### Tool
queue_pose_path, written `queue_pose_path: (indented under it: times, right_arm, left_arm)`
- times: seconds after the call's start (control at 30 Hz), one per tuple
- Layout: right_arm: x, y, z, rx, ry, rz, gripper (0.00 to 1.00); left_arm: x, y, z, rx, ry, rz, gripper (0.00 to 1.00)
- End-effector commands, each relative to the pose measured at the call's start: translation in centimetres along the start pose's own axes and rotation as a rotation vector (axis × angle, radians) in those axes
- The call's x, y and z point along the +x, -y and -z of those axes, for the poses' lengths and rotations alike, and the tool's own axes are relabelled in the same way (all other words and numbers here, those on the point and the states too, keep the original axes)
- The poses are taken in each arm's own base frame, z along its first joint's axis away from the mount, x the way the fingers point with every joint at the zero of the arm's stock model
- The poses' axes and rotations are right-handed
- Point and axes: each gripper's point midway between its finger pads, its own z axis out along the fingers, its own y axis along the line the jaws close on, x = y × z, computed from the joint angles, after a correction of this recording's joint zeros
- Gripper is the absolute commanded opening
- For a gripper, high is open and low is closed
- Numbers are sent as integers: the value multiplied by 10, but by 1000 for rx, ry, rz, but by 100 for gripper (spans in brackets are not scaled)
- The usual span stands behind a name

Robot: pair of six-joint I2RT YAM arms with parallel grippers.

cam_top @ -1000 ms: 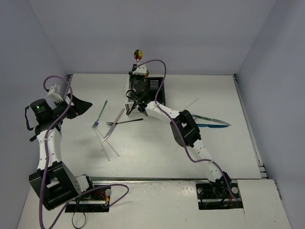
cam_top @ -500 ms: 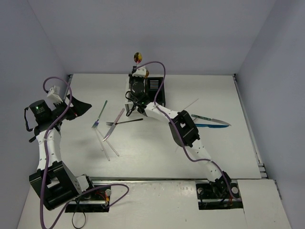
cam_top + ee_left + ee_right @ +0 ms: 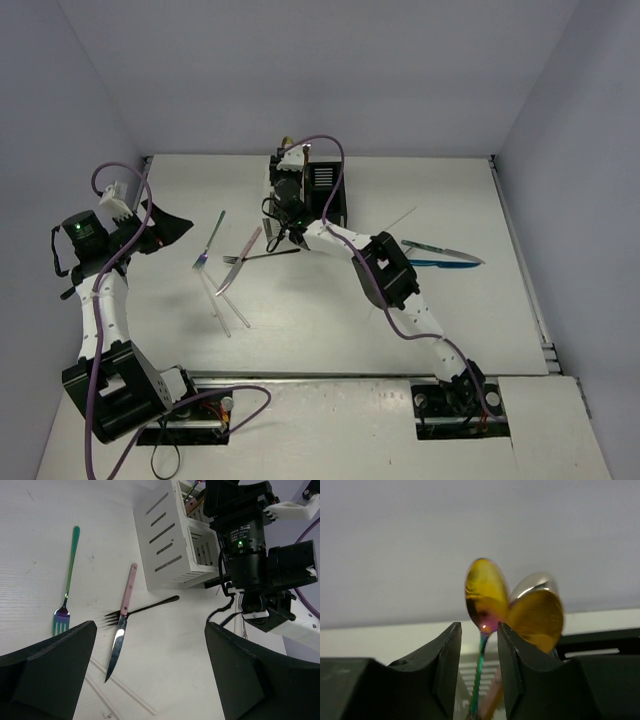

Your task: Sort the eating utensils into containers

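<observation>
The right gripper [image 3: 479, 630] stands with its jaws a little apart. A gold spoon [image 3: 485, 592] is upright in the gap, its thin green stem clear of both pads and its bowl above the fingertips, so it looks let go rather than clamped. Just behind leans a second gold spoon [image 3: 537, 612]. Both apparently stand in the white caddy [image 3: 167, 545] directly beneath the gripper, with the black caddy [image 3: 330, 185] joined just beside it. Such a spoon is probably light, stiff and slick, best pinched across the stem, not the rounded bowl. Farther out, toward the left arm, a pink-handled knife [image 3: 125, 615], black fork [image 3: 145, 608], teal fork [image 3: 67, 580] and clear sticks [image 3: 125, 692] lie flat. The left gripper [image 3: 150, 630] hangs above them, wide open and empty. The table [image 3: 470, 320] is matt white, enclosed by plain pale walls [image 3: 300, 70].
</observation>
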Motion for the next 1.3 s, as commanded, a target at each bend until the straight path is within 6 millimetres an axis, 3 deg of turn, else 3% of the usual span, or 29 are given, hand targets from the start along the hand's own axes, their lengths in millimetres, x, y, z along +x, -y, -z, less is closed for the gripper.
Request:
queue_pose_path:
  times: [0.0, 0.1, 0.17, 0.23, 0.27, 0.37, 0.43, 0.57, 0.6, 0.8, 0.87, 0.93, 1.07, 1.27]
  right_arm:
    - [-143, -23, 21, -63, 145, -162, 34]
    - [-187, -28, 39, -107, 163, -163, 35]
    - [-238, -26, 53, -138, 204, -185, 36]
    - [-273, -25, 68, -166, 229, -183, 36]
    - [-278, -26, 72, -178, 229, -162, 37]
    - [-322, -13, 93, -218, 274, -110, 48]
    - [-328, 8, 102, -206, 273, -26, 60]
    - [-319, 65, 112, -135, 227, 153, 78]
    - [-311, 87, 115, -111, 191, 230, 82]
    - [-249, 171, 145, -84, -74, 540, 89]
    - [-237, 189, 159, -123, -139, 565, 89]
    - [-210, 219, 172, -128, -217, 599, 89]
    - [-191, 250, 194, -103, -285, 627, 86]
    - [-165, 264, 207, -133, -367, 626, 81]
  left_arm:
    - [-30, 13, 5, 14, 76, -73, 90]
    - [-37, 15, 4, 15, 98, -52, 90]
    - [-39, 17, 3, 15, 105, -58, 90]
    - [-41, 19, 3, 6, 113, -93, 90]
    - [-41, 22, 2, 7, 108, -131, 90]
    - [-18, 26, -8, -46, -8, -228, 90]
    - [-7, 28, -12, -72, -76, -331, 90]
    - [9, 27, -19, -66, -166, -412, 88]
    - [15, 25, -21, -75, -201, -410, 85]
    - [52, -5, -28, -184, -359, -424, 78]
    - [64, -9, -33, -190, -402, -437, 77]
    - [74, -15, -37, -195, -438, -438, 77]
    - [82, -34, -47, -219, -481, -396, 72]
    - [61, -63, -67, -340, -477, -384, 59]
